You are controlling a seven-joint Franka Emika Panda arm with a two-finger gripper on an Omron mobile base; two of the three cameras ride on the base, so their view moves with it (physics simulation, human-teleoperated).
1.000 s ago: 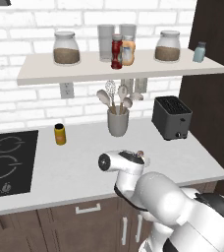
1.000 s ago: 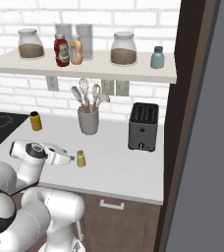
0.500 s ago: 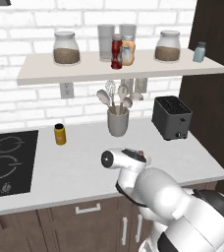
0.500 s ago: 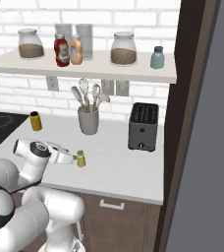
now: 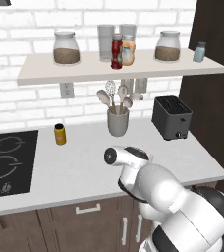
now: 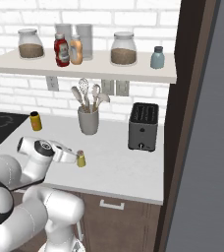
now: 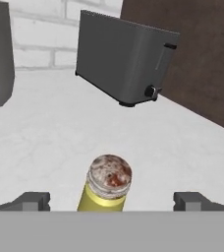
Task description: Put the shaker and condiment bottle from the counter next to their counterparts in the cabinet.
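Since a second ago the arm has eased forward over the counter [image 6: 119, 172], bringing the gripper [image 7: 111, 201] right up to the shaker [image 7: 107, 183]; nothing else on the counter or shelf has shifted. Both finger tips stand wide apart in the hand view, one at 8 o'clock and one at 4 o'clock of the shaker's top, with clear gaps on each side, so nothing is held. From the right base view the shaker [image 6: 81, 158] stands upright on the counter just past the end of the hand, at about 6 o'clock from the utensil crock [image 6: 88, 120] and 8 o'clock from the toaster [image 6: 143, 126].

Up on the shelf [image 6: 84, 65] the red bottle [image 6: 61, 50] already stands just beside the orange bottle [image 6: 75, 50], the red one at its 9 o'clock. At the shelf's far end, near the dark cabinet side, sits the pale blue shaker [image 6: 157, 57]. A small yellow-orange jar [image 6: 35, 120] stands on the counter at 9 o'clock from the crock, near the cooktop [image 5: 6, 162].
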